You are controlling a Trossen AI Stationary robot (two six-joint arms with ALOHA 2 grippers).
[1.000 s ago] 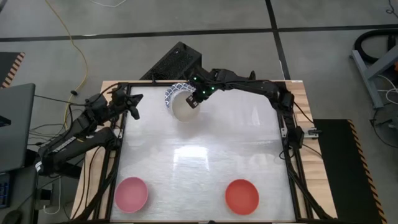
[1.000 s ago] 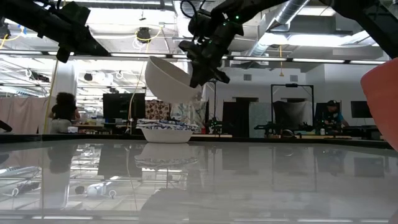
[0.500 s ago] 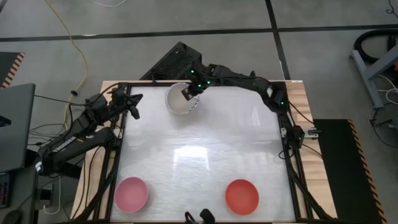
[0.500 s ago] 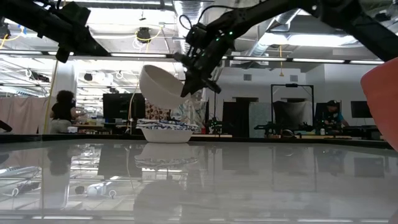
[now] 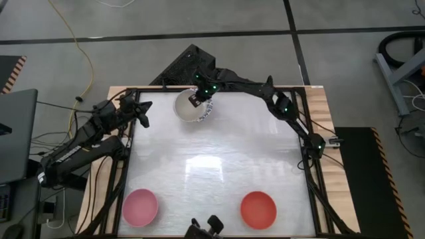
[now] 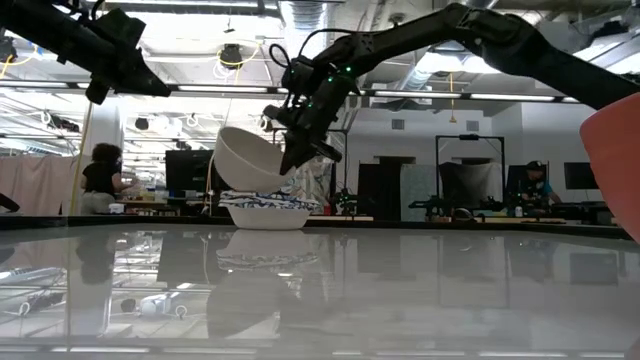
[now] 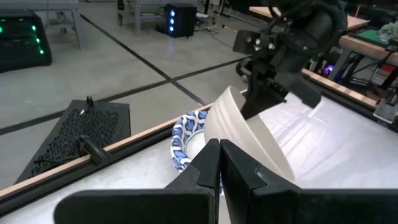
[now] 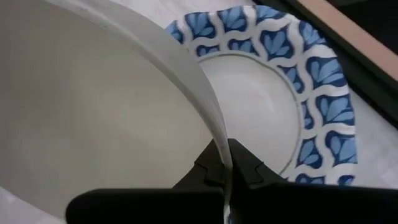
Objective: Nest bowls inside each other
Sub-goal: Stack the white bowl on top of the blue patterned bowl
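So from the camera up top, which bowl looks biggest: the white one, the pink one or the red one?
1. Plain white bowl, held higher, nearer the camera, so unsure.
2. Pink bowl and red bowl: alike.
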